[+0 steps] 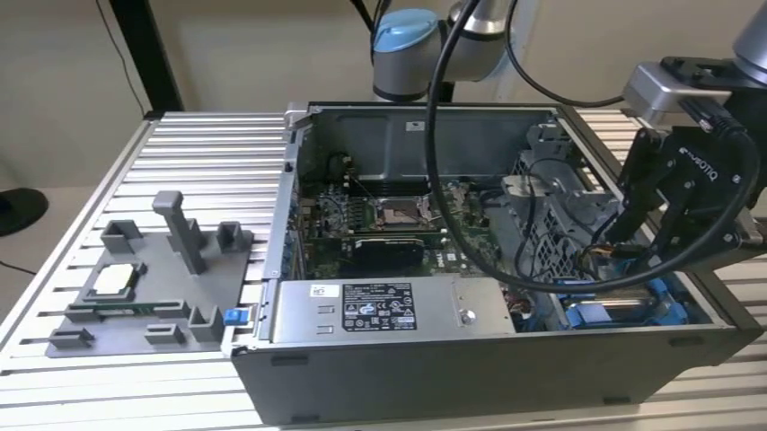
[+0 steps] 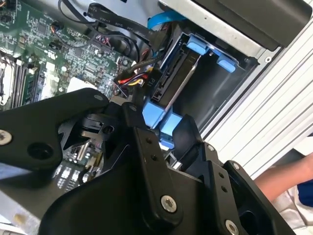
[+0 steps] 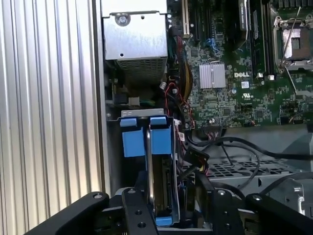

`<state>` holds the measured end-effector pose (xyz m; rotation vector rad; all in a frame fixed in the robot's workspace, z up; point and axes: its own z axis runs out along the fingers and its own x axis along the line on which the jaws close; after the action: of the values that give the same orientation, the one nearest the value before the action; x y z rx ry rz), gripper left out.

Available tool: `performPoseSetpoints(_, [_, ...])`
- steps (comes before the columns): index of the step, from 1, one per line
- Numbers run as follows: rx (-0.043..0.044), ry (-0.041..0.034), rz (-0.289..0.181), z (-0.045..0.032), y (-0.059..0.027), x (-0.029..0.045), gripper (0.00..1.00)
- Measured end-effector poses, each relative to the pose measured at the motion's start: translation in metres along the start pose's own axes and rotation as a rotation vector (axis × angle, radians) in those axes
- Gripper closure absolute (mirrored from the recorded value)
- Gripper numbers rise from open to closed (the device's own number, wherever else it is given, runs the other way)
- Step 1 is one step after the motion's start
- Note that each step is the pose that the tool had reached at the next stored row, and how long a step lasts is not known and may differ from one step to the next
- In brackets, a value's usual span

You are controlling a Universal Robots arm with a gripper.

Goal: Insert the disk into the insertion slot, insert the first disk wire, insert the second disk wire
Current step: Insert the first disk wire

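- Exterior view: an open computer case (image 1: 480, 377) lies on a ribbed aluminium table (image 1: 204, 144). The black gripper (image 1: 653, 256) reaches down into the case's corner at the exterior view's right, just above the blue plastic of the insertion slot (image 1: 623, 314).
- In both wrist views the disk (image 2: 176, 81) (image 3: 164, 181) stands on edge inside the insertion slot (image 2: 198, 47) (image 3: 132, 139). It runs lengthwise between the slot's two square blue tabs and sits away from the case's outer wall.
- The gripper (image 2: 164, 129) (image 3: 168, 205) is down at the end of the disk's blue carrier frame. I cannot tell whether the claw clamps that end or merely stands around it.
- In the second wrist view a black connector (image 2: 142, 78) with red and yellow wires lies just beside the disk's end, towards the motherboard (image 2: 44, 54). Whether it is plugged in cannot be told. A flat blue cable (image 2: 164, 19) curves near the slot's far end.
- A grey labelled power-supply box (image 1: 377, 310) sits along the case's near wall in the exterior view, beside the slot.
- A grey parts fixture (image 1: 156, 296) rests on the table at the exterior view's left, well apart from the case.
- A person's arm (image 2: 288, 178) shows beyond the table's edge in the second wrist view.
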<state>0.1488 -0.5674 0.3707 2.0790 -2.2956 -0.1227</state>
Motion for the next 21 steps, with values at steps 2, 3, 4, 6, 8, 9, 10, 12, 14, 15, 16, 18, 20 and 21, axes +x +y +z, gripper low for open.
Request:
performPoseSetpoints(2, [0.0,-0.0037,0.011,0.0001,-0.0012,-0.0002,0.0])
performPoseSetpoints(3, [0.0,-0.0054,0.016,0.0001,-0.0018,-0.0002,0.0])
performPoseSetpoints(4, [0.0,-0.0069,0.022,0.0002,-0.0024,-0.0003,0.0])
performPoseSetpoints(6, [0.0002,-0.0091,0.033,0.0004,-0.0039,-0.0006,0.0])
performPoseSetpoints(8, [0.0003,-0.0095,0.04,0.0004,-0.0057,-0.0009,0.0])
performPoseSetpoints(9, [0.0003,-0.0096,0.041,0.0004,-0.0059,-0.001,0.0])
performPoseSetpoints(10, [0.0004,-0.0097,0.041,0.0004,-0.0059,-0.0009,0.0])
performPoseSetpoints(12, [0.0004,-0.0098,0.041,0.0004,-0.006,-0.0009,0.0])
performPoseSetpoints(14, [0.0003,-0.0098,0.041,0.0004,-0.0061,-0.001,0.0])
performPoseSetpoints(15, [0.0003,-0.0098,0.041,0.0004,-0.0063,-0.0012,0.0])
performPoseSetpoints(16, [0.0003,-0.0098,0.041,0.0004,-0.0066,-0.0014,0.0])
performPoseSetpoints(18, [0.0004,-0.0098,0.041,0.0004,-0.0074,-0.0021,0.0])
performPoseSetpoints(20, [0.0004,-0.0097,0.041,0.0003,-0.0085,-0.003,0.0])
performPoseSetpoints(21, [0.0004,-0.0098,0.041,0.0003,-0.0091,-0.0035,0.0])
